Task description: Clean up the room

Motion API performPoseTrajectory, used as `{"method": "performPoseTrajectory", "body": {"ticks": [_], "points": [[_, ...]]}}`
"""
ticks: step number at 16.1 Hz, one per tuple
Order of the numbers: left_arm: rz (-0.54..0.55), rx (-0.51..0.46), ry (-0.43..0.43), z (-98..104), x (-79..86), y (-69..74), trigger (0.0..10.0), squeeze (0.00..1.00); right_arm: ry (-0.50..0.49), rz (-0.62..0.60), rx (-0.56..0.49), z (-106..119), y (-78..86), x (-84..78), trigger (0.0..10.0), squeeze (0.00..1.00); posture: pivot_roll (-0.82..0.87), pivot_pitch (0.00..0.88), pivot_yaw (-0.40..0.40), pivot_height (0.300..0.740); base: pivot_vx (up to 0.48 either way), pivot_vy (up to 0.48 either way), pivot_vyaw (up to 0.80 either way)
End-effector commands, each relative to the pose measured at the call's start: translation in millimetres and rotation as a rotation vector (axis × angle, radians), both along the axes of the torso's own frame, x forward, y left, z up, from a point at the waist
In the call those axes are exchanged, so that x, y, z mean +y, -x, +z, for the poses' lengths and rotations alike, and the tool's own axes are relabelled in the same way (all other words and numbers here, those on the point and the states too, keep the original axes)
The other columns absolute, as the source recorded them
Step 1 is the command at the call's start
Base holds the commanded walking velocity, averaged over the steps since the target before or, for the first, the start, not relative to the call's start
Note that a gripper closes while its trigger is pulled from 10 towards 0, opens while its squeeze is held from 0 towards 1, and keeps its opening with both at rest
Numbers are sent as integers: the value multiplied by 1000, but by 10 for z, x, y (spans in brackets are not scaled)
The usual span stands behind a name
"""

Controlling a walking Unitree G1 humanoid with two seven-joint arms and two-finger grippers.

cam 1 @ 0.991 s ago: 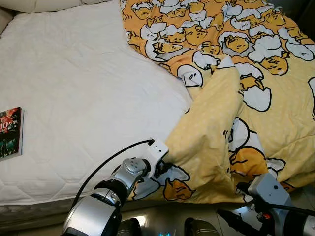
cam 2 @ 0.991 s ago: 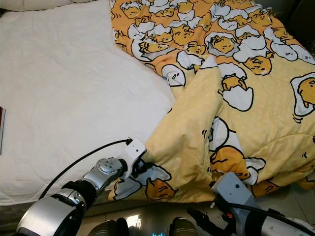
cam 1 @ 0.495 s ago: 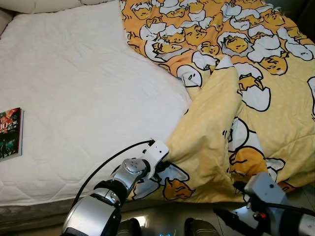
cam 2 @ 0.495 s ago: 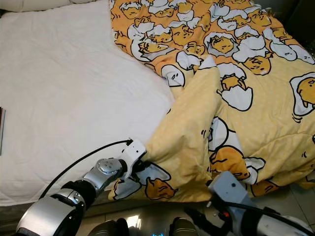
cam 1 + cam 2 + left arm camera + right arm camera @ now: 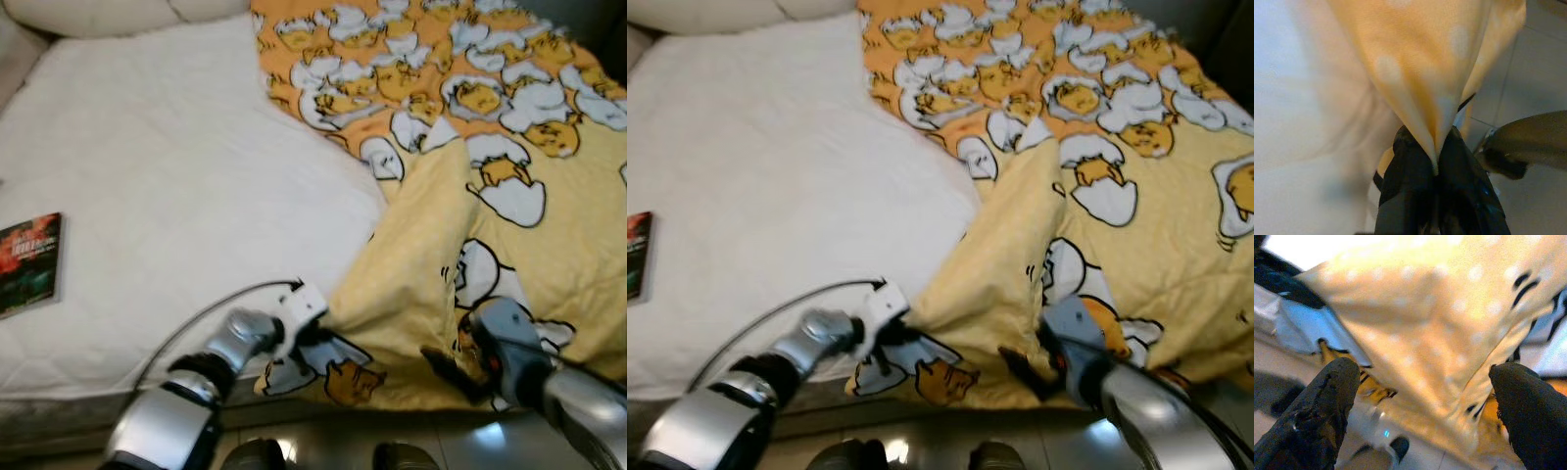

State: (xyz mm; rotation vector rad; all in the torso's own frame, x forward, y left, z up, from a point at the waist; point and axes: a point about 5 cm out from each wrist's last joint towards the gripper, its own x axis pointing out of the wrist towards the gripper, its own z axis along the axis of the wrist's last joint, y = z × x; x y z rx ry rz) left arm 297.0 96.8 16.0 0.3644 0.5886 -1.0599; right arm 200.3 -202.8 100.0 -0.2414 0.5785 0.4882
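Note:
A yellow and orange blanket (image 5: 490,166) printed with egg characters covers the right half of the bed and hangs over its near edge. My left gripper (image 5: 315,331) is shut on the blanket's near left corner (image 5: 1435,132), and the cloth runs up from between the two black fingers (image 5: 1405,186). My right gripper (image 5: 443,366) is open at the blanket's hanging lower edge. Its fingers (image 5: 1322,411) spread wide on either side of a fold of dotted yellow cloth (image 5: 1449,342).
The bare white mattress (image 5: 167,196) takes up the left half of the bed. A book with a dark cover (image 5: 27,264) lies near its left edge. A pillow (image 5: 108,12) sits at the head. Shiny tiled floor (image 5: 323,441) lies below the bed's near edge.
My right gripper has come down a little and sideways to the blanket's hanging hem. The camera has shifted and the picture is blurred. The left gripper keeps its hold.

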Motion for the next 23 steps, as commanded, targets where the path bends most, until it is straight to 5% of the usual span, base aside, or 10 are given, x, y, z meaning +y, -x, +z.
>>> {"method": "performPoseTrajectory", "body": {"ticks": [1,4,5,10,12,13,14,15,19,23], "points": [[-21,-14,-15,20,165,-1,0,0,-5,2,-7,-81,-56,61,10000,0,-33,0,83,740,0,0,0],[-53,-62,43,200,510,92,0,0,-26,13,-29,-180,-186,195,10000,0,48,0,69,740,0,0,0],[-125,-45,37,382,717,476,0,0,-35,15,-37,-229,-264,279,10000,0,84,0,57,740,0,0,0],[-137,137,61,707,898,1520,0,0,-29,48,-12,-407,-431,430,10000,0,168,0,16,740,0,0,0],[-105,186,115,755,850,1631,78,0,1,75,11,-476,-432,425,10000,0,180,0,-2,740,0,0,0],[-41,136,85,727,841,1587,10000,0,6,84,19,-497,-432,418,10000,0,182,0,-7,740,0,0,0],[21,112,76,734,837,1529,10000,0,8,91,18,-512,-444,421,10000,0,183,0,-15,740,0,0,0],[66,125,96,756,844,1474,10000,1000,11,96,17,-520,-457,415,10000,0,183,0,-17,740,0,0,0],[154,83,106,836,987,1262,10000,1000,14,101,11,-528,-496,403,10000,0,175,0,-15,740,0,0,0],[49,152,124,967,1058,1249,10000,1000,3,82,-5,-537,-513,392,10000,0,172,0,-7,740,0,0,0]]}}
